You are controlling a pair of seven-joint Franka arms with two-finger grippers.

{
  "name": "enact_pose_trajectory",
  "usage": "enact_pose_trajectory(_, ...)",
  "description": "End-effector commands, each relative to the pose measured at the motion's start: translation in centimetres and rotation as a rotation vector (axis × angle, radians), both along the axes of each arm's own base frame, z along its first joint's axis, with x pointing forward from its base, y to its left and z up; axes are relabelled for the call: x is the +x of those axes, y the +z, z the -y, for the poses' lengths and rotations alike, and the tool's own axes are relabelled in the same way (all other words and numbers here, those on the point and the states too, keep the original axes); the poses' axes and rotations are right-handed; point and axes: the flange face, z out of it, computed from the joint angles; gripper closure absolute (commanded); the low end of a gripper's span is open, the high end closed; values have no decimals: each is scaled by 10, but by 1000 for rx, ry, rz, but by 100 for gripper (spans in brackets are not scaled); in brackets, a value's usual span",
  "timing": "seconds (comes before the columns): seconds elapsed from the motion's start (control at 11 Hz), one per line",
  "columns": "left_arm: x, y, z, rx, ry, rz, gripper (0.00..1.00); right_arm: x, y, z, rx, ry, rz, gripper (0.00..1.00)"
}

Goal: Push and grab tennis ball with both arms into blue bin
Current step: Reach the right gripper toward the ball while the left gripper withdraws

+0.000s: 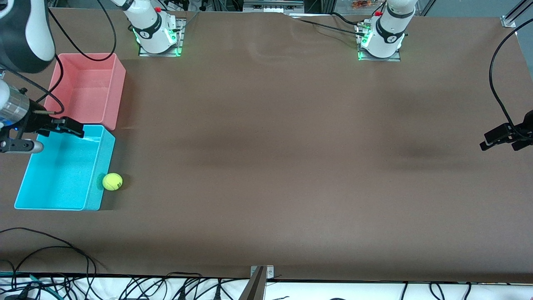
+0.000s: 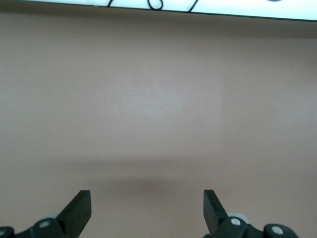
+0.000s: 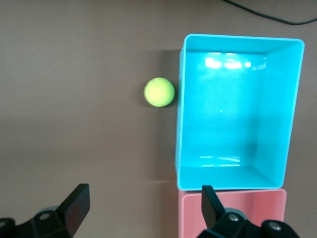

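The tennis ball (image 1: 112,181) lies on the brown table, against the outer wall of the blue bin (image 1: 62,175), near the bin's corner closest to the front camera. It also shows in the right wrist view (image 3: 159,92), beside the empty blue bin (image 3: 233,114). My right gripper (image 1: 73,129) is open and empty in the air over the line where the blue bin meets the pink bin; its fingers stand wide apart in the right wrist view (image 3: 143,198). My left gripper (image 1: 485,141) is open and empty over bare table at the left arm's end, as its wrist view (image 2: 147,203) shows.
An empty pink bin (image 1: 89,89) stands against the blue bin, farther from the front camera; its rim shows in the right wrist view (image 3: 247,208). Black cables hang from both arms and lie along the table's near edge (image 1: 125,287).
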Motion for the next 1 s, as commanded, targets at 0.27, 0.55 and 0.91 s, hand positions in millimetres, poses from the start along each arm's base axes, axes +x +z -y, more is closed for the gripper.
enact_pose_trajectory(0.27,-2,39,51,29,-287,11,0,47,-70,-2,-95,79,75,0)
enact_pose_trajectory(0.55,-12,51,95,59,-231,-29,0,71,-125,-11,-17,65,137,0)
enact_pose_trajectory(0.91,-21,52,107,91,-277,-70,0,85,-208,-20,22,57,130,0)
